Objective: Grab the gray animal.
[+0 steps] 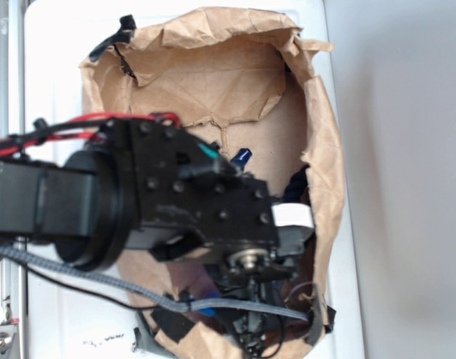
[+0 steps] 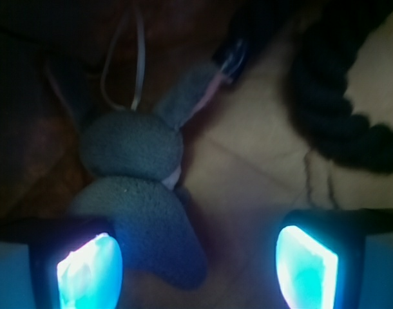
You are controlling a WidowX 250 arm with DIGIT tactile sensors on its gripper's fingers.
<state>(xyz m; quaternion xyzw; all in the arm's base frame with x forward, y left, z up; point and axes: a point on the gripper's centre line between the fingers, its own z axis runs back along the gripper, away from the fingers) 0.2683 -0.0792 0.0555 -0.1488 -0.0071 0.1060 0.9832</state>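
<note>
Two views record the moment. Exterior view: the black robot arm (image 1: 161, 202) reaches in from the left over a crumpled brown paper bag (image 1: 235, 82) that lies open on a white surface (image 1: 56, 60). Red wires (image 1: 101, 120) run along the top of the arm, and a gray braided cable (image 1: 101, 280) trails beneath it toward the near edge. The arm's wrist covers most of the bag's interior; a small blue object (image 1: 243, 157) shows just beyond it, and a white label (image 1: 291, 215) sits on its right side. The gray animal cannot be made out from this angle. Wrist view: the gripper (image 2: 196, 267) points into the dim bag, its jaws spread wide, each fingertip (image 2: 87, 270) glowing cyan at the near edge of the picture. The gray animal (image 2: 135, 187) lies between them, close against the left fingertip and well apart from the right one; nothing is pinched. Its rounded head lies farther in, with a flat flap (image 2: 187, 96) angled up to the right, and its fuzzy body extends toward the near left. A thin pale loop (image 2: 122, 58) rises from the head. A dark twisted rope (image 2: 338, 109) lies at the far right on the bag's tan paper floor (image 2: 261, 174), apart from the animal.
</note>
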